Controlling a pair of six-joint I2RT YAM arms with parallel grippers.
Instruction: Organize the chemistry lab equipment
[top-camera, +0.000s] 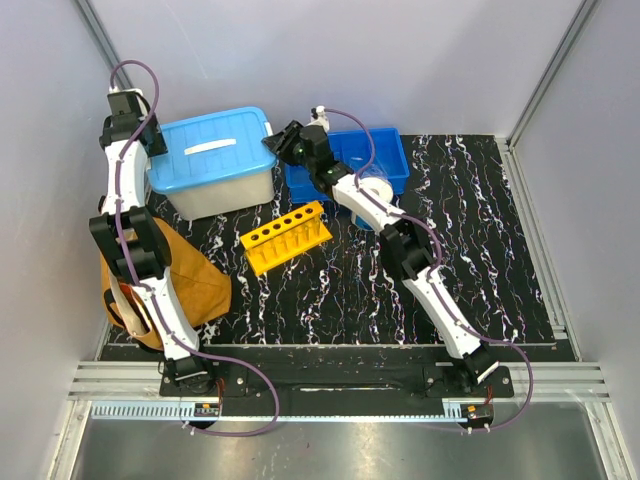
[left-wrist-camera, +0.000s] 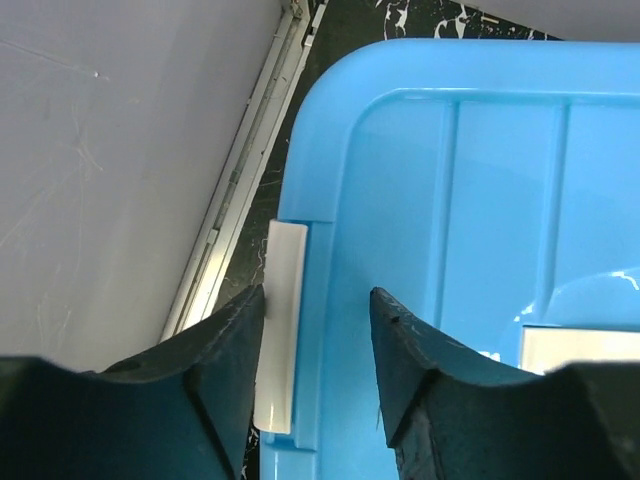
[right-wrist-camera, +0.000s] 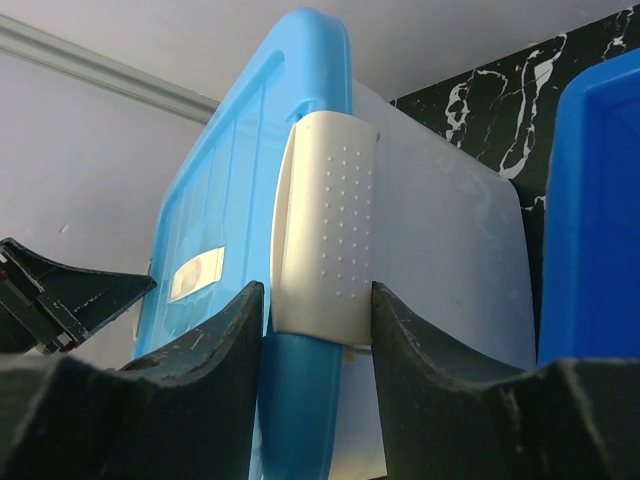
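The yellow test-tube rack (top-camera: 287, 236) lies on the black marbled mat, its holes empty. No tubes, goggles or small yellow piece show. My left gripper (top-camera: 150, 138) is at the left end of a blue-lidded clear box (top-camera: 215, 150). Its jaws stand apart over the lid edge (left-wrist-camera: 330, 300), one finger against the white latch (left-wrist-camera: 285, 330). My right gripper (top-camera: 280, 140) is at the box's right end. Its fingers press both sides of the dotted white latch (right-wrist-camera: 325, 240) on the blue lid (right-wrist-camera: 240, 170).
A blue open tray (top-camera: 392, 155) stands right of the box, with a white paper roll (top-camera: 372, 192) at its front. A big tan bag (top-camera: 195, 285) lies at the left by my left arm. Grey walls enclose the table.
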